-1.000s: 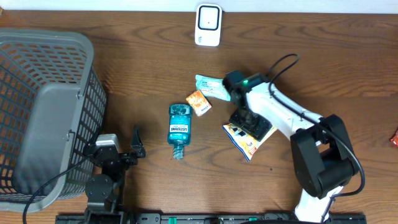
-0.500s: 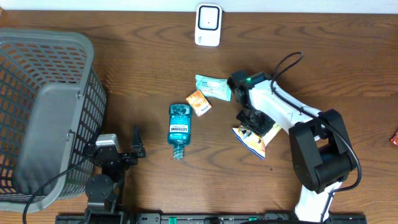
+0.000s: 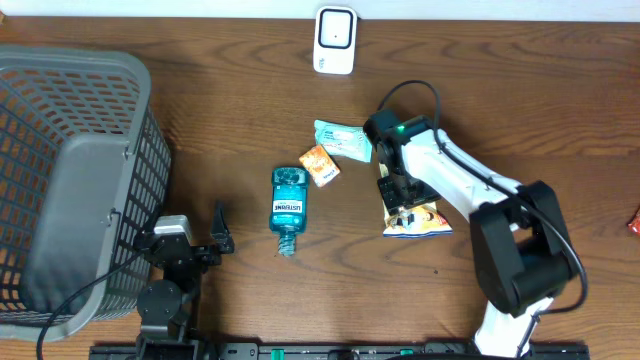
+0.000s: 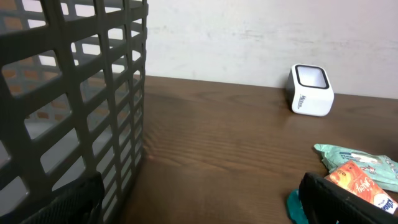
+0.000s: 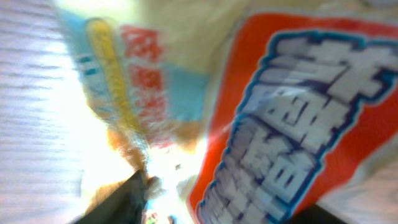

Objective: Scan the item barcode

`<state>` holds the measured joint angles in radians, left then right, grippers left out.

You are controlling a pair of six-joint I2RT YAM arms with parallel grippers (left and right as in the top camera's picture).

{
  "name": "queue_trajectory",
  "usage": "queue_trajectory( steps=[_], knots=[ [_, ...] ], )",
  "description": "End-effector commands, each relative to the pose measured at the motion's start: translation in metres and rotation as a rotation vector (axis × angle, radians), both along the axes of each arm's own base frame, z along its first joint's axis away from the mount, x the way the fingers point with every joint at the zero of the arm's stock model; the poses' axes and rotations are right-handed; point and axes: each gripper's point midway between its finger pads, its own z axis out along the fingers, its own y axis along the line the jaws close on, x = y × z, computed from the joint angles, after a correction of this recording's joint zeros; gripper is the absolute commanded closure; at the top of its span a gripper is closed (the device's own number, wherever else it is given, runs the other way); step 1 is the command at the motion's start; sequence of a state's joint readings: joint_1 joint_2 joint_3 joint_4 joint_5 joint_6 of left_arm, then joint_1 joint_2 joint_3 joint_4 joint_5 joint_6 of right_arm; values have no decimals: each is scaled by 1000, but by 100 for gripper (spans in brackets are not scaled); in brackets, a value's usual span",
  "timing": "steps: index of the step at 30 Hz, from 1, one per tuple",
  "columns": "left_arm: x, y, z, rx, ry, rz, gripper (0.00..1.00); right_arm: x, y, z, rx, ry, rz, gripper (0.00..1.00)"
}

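Brown wood-grain tabletop [image 3: 200, 100]; grey grid-walled basket [image 3: 70, 60]; white scanner [image 3: 334, 41] with black window; teal bottle [image 3: 288, 208]; orange packet [image 3: 320, 165]; pale green pack [image 3: 340, 140]; snack bag [image 3: 430, 222] yellow and red-orange, blue-and-white lettering.

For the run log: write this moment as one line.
right jaws: at snack bag, grip unclear | left jaws: open, by basket | scanner: no item there
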<state>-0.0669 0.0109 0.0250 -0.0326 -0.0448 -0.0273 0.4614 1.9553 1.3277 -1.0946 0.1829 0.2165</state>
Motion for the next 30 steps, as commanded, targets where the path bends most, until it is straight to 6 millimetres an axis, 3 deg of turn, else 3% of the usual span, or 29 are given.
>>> queue_trajectory(
  steps=[1,5,9,14,16,17,18,20,25,27,30],
  knots=[
    [-1,5,-17,-2,47,29,0,10,14,48,102,-119,74,25],
    [-1,5,-17,-2,47,29,0,14,22,91,177,-268,-21,20],
    [-1,5,-17,-2,47,29,0,19,32,101,206,-341,-57,20],
    [-1,5,-17,-2,47,29,0,20,34,68,144,-307,-145,27],
    [-1,5,-17,-2,47,29,0,24,23,47,60,-298,-223,41],
    [-1,5,-17,-2,47,29,0,22,14,33,9,-276,-284,63],
    [-1,5,-17,-2,47,29,0,19,9,24,-15,-253,-324,74],
    [-1,5,-17,-2,47,29,0,13,0,9,-60,-211,-390,88],
    [-1,5,-17,-2,47,29,0,4,-1,-26,-88,-114,-415,97],
    [-1,5,-17,-2,47,29,0,0,15,-42,-13,-36,-339,99],
    [-1,5,-17,-2,47,29,0,5,39,-33,125,-1,-220,99]
  ],
)
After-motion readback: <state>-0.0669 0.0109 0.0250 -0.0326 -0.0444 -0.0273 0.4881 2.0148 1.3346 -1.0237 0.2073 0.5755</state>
